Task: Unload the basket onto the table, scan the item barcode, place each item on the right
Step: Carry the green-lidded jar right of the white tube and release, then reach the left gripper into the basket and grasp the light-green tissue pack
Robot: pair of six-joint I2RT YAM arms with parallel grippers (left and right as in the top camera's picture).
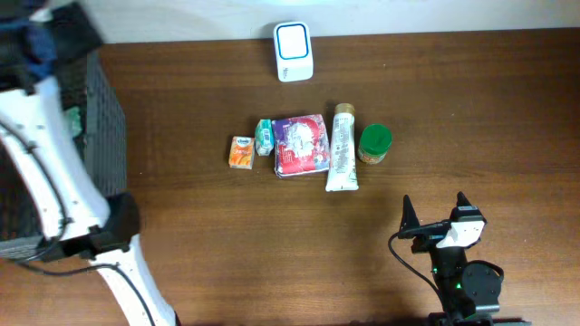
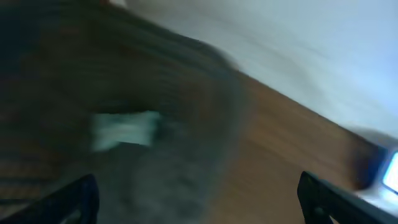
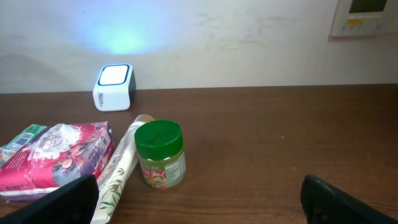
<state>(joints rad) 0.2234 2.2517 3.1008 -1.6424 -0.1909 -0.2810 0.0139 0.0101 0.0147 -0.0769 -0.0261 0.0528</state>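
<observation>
Several items lie in a row mid-table: an orange carton [image 1: 241, 152], a small green carton [image 1: 265, 138], a pink packet [image 1: 300, 145], a white tube [image 1: 343, 149] and a green-lidded jar [image 1: 374, 144]. The white scanner [image 1: 294, 52] with its lit blue face stands at the far edge. A barcode is in view on the small green carton. My right gripper [image 1: 435, 210] is open and empty near the front edge, facing the jar [image 3: 160, 154] and the scanner [image 3: 113, 87]. My left gripper [image 2: 199, 205] is open and empty. Its blurred view shows a pale green packet [image 2: 124, 129] in a grey basket.
The dark grey basket [image 1: 101, 136] sits at the table's left end, with the white left arm [image 1: 54, 190] reaching over it. A wall panel [image 3: 364, 17] hangs behind the table at the right.
</observation>
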